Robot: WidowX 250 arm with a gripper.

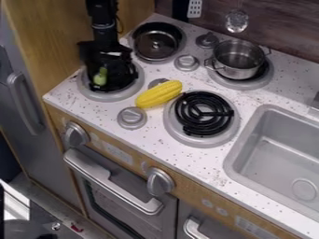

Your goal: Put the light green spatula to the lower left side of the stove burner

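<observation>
The black gripper (112, 70) hangs low over the left front burner (107, 95), covering most of its coil. A small light green piece (100, 77), probably part of the spatula, shows at the gripper's lower left side, above the burner's dark middle. The rest of that green thing is hidden by the gripper, and I cannot tell whether it is held or lies on the burner.
Yellow corn (159, 94) lies between the left front burner and the right front burner (202, 119). Behind stand a dark pan (157, 42) and a metal pot (238, 59). Grey knobs (132, 117) dot the counter; a sink (274, 161) is at right.
</observation>
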